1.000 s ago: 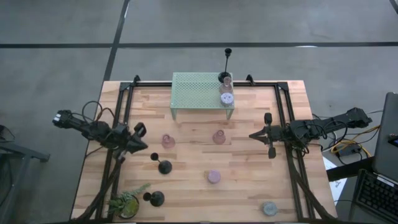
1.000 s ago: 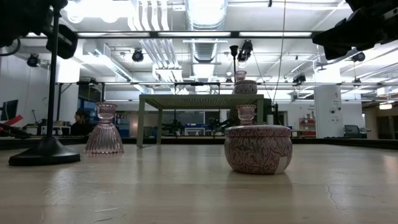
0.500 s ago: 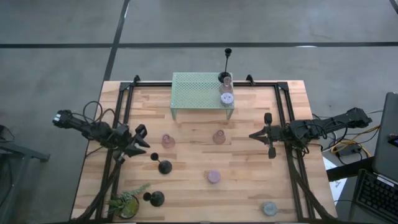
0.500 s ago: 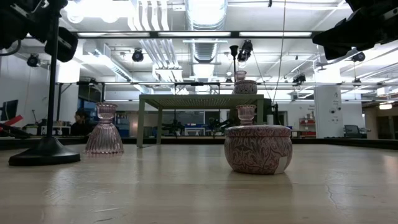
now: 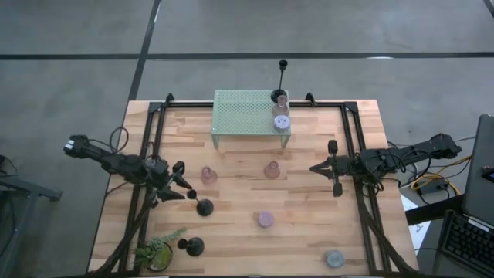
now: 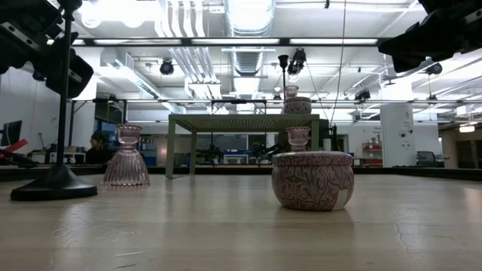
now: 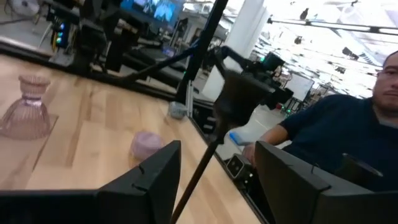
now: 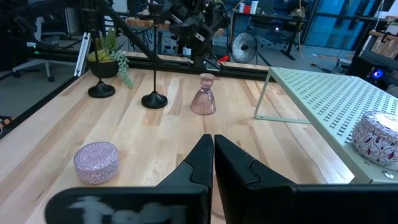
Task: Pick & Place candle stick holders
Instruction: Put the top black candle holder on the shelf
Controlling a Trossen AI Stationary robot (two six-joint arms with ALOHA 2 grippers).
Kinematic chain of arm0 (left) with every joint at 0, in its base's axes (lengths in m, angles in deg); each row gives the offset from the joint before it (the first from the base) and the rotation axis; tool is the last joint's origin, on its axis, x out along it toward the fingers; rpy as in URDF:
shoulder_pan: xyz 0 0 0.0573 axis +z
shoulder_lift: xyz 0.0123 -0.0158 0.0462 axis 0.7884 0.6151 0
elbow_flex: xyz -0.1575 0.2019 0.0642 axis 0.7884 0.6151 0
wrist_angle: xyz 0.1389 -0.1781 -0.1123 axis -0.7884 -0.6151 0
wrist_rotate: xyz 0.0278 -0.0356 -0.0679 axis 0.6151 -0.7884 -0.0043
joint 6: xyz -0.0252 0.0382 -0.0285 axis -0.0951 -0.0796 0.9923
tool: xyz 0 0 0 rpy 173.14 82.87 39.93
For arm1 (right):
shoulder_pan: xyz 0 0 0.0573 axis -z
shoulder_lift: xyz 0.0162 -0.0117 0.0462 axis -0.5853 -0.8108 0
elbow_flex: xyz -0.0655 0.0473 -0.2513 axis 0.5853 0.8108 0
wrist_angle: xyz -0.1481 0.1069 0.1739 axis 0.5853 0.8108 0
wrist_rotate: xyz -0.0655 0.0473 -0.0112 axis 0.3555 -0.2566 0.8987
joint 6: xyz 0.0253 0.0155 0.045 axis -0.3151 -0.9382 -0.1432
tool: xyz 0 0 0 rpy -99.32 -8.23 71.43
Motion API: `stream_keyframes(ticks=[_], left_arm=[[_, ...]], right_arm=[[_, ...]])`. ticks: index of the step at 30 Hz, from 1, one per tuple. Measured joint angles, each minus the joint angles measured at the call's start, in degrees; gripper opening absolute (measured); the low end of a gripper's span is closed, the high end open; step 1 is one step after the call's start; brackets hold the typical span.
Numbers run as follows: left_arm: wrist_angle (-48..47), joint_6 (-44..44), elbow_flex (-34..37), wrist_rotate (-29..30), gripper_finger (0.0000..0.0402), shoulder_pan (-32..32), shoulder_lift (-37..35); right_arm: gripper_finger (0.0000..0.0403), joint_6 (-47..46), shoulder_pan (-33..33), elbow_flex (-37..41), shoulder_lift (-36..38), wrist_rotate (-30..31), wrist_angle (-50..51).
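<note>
Left gripper: jaws wide apart, just short of black round-base candlestick holder at table's left-centre, not clamped. Right gripper: jaws pressed together, empty, hovering right of centre. Farther off: pink patterned puck, two pinkish translucent cups mid-table; three holders on pale green mesh rack.

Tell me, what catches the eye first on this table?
A pale green rack stands at the table's far edge with three holders clustered on its right corner. Six more dot the wood, and a potted plant sits at the near left corner. The left claw, open, points at a black stick just beyond its tips; the right claw waits, shut.
</note>
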Motion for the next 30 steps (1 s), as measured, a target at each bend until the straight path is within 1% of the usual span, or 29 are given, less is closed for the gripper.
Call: stream_keyframes(ticks=[3,7,16,20,27,30], left_arm=[[0.01,1.4,0.01,1.37,0.0209,-0.02,2.36],[1.35,2.78,0.03,1.7,0.0209,-0.3,6.19],[9.48,3.4,0.07,3.78,0.0209,-3.04,15.01],[13.72,2.48,-0.01,5.05,0.0209,-4.55,18.28],[14.0,-0.24,-2.18,10.43,0.0201,-6.51,23.99],[16.87,-0.88,-2.7,10.74,0.0192,-6.54,26.6]], right_arm=[[0.0008,0.02,0.0,0.0,0.0,-0.02,0.01],[0.0008,0.01,0.0,0.0,0.0,0.0,0.02],[0.0008,-0.01,0.0,0.0,-0.02,-0.01,-0.01],[0.0008,-0.01,-0.01,0.0,0.0,0.0,-0.01],[0.0008,-0.01,-0.02,0.0,0.0,-0.01,-0.01],[0.0008,-0.01,0.0,0.0,-0.02,0.0,0.0]])
